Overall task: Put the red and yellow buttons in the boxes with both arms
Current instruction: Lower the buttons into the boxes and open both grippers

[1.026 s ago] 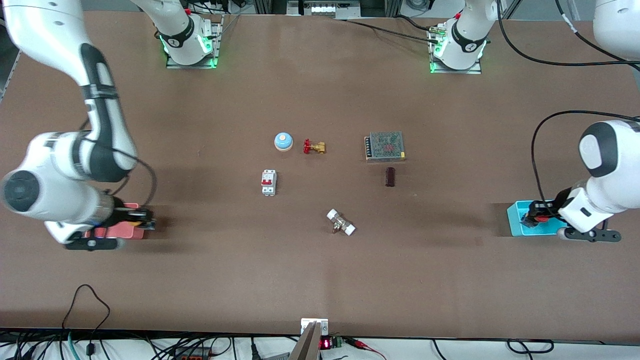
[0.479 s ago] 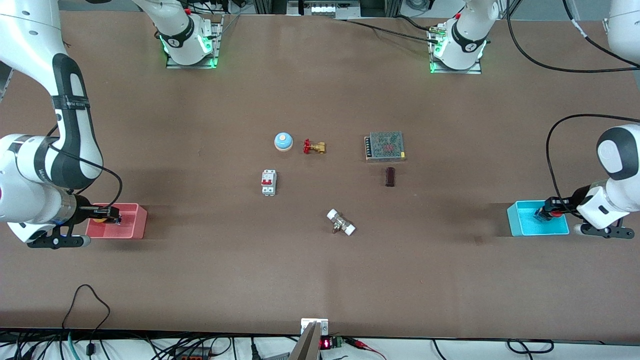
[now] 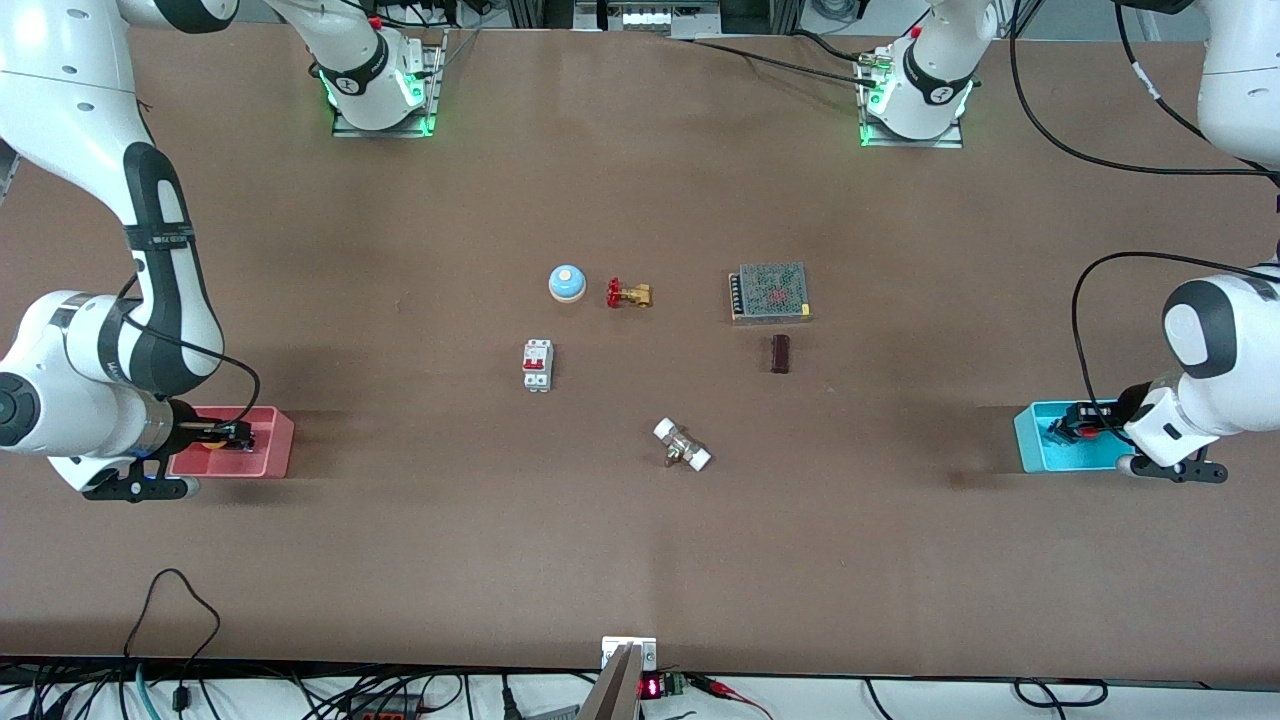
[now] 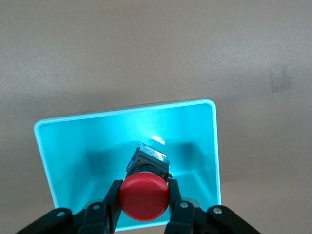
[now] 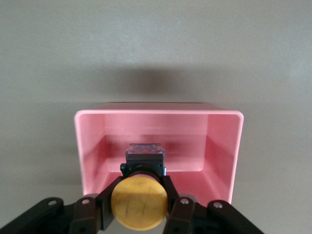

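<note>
My left gripper (image 3: 1068, 428) is shut on the red button (image 4: 144, 197) by its round cap and holds it over the cyan box (image 3: 1035, 452). In the left wrist view the button's black base hangs inside the cyan box (image 4: 122, 115), above its floor. My right gripper (image 3: 236, 436) is shut on the yellow button (image 5: 139, 204) and holds it over the pink-red box (image 3: 272, 458). In the right wrist view the button's base hangs within the walls of the pink-red box (image 5: 156, 113).
In the table's middle are a blue dome bell (image 3: 567, 283), a brass valve with a red handle (image 3: 628, 294), a white circuit breaker (image 3: 537, 365), a grey power supply (image 3: 769, 292), a dark brown block (image 3: 780, 353) and a white-ended fitting (image 3: 682, 445).
Both grippers swung out toward their table ends, then came back a little over their boxes. Each still holds its button. The boxes have not moved.
</note>
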